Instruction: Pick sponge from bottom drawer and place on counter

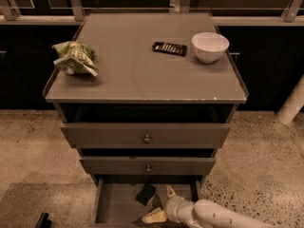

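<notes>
While the dark green, pale-backed sponge [146, 194] lies in the open grey-brown bottom drawer [116, 204] at lower centre, the cream two-finger gripper [158, 204] just beside it, jaws apart, should straddle it squarely before closing.

The light here is dim and warm, tinting everything brownish. It falls from above onto the bench [142, 75], whose top carries a faint sheen. The white bowl [210, 45] is the brightest spot. The snack bag [75, 58] throws a small soft shadow on the side nearest me. Under the bench top lies a deep black band. The bottom drawer [116, 203] sits in gloom. The hand [156, 203] reaches into it at the lower edge, pale, with its two fingers spread. The sponge [146, 195] just beside it reads as a dark patch, perhaps touching one finger. Behind the bench it is nearly black.
</notes>
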Tool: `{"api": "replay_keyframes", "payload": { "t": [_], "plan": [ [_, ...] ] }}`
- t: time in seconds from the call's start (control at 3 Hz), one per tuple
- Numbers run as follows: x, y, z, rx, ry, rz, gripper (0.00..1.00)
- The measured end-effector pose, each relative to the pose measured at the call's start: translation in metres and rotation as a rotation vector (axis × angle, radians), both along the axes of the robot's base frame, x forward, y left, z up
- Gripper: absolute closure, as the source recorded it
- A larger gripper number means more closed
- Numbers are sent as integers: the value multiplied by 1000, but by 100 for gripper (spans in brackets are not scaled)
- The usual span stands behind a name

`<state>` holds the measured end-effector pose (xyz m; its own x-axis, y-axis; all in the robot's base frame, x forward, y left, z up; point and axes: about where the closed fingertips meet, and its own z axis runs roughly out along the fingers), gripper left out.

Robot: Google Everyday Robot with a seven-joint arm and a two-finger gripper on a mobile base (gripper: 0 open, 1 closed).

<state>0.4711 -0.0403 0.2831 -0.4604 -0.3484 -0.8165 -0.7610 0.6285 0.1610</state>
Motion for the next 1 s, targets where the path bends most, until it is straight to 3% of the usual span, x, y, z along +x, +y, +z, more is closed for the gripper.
{"api": "replay_keyframes", "payload": {
  "t": [0.33,0.67,1.0],
  "plan": [
    [11,11,-37,-13,-14,13,0],
    [59,25,-101,-35,10,-4,0],
    [66,25,-101,-40,3,-5,0]
  ]
}}
